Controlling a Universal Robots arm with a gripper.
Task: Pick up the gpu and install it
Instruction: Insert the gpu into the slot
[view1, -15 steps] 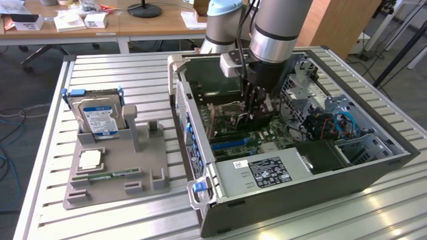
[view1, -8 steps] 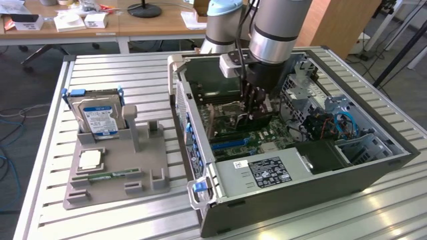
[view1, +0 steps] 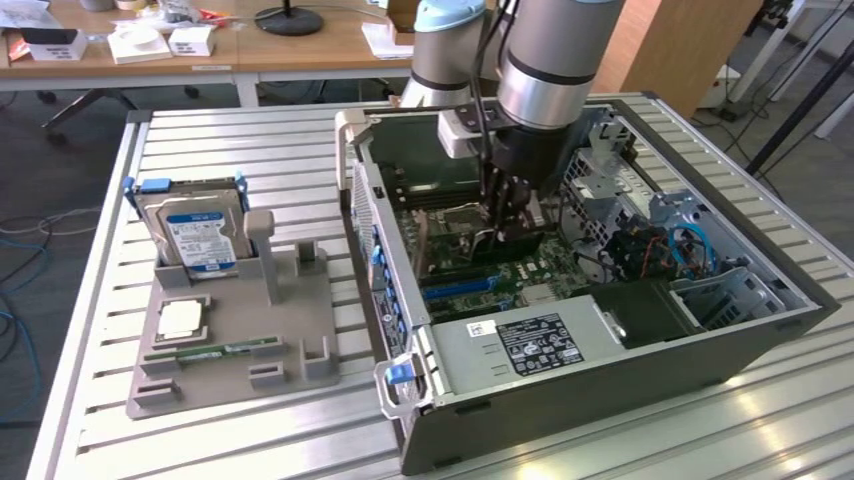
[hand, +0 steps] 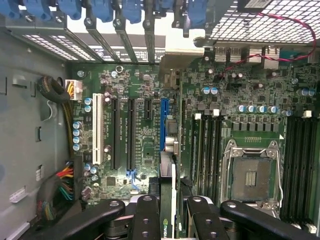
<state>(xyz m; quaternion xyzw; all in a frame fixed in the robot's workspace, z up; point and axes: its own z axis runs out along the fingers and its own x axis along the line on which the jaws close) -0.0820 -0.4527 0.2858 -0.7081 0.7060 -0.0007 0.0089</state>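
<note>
Green motherboard (hand: 150, 150) — one blue slot (hand: 163, 125), one white slot (hand: 98, 130) — black gpu (hand: 167, 200)

A robotics lab or workshop: a slotted aluminium tabletop (view1: 240, 140) carries an open PC case (view1: 641, 390) and a parts jig (view1: 254, 310); cluttered desks (view1: 307, 50) stand behind.

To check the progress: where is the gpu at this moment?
In the wrist view, the gpu is held edge-on in the gripper, inside the open computer case, above the motherboard, close by its blue slot.
</note>
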